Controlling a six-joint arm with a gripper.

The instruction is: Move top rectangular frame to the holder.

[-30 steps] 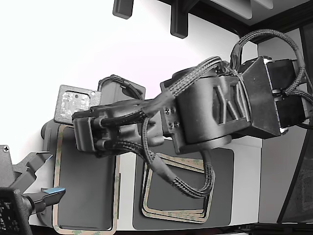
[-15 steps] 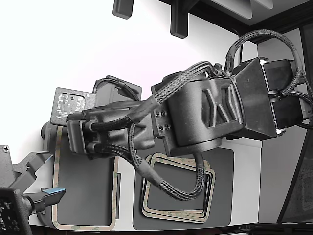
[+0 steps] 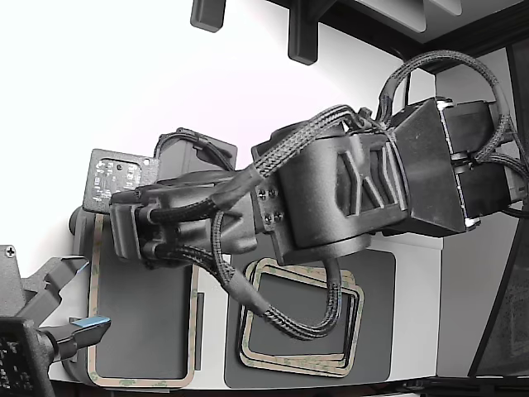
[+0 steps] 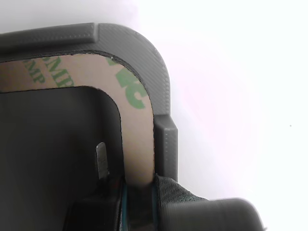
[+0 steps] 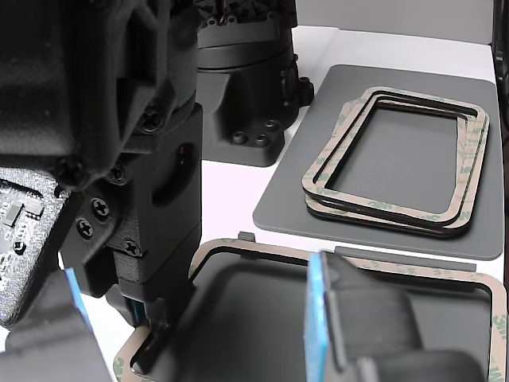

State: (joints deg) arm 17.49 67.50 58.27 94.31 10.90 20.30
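Black arm point(image 3: 347, 190) spans the exterior view, reaching toward 9 o'clock. Dark grey mat point(image 5: 398, 159) carries a stack of spare frames point(image 5: 395, 163), right beside the holder point(image 4: 144, 53). Top rectangular frame point(image 4: 137, 139) lies seated in holder, inside its raised tabs. Gripper point(image 4: 137, 192) closed on frame's strip, one finger point(image 4: 102, 161) inside the frame opening, other outside.

gripper point(image 4: 137, 192) fingertips: cut off by the wrist picture's edge, blurred
top rectangular frame point(image 4: 137, 144): only the corner by the gripper shows
holder point(image 3: 140, 314): upper end hidden beneath the arm
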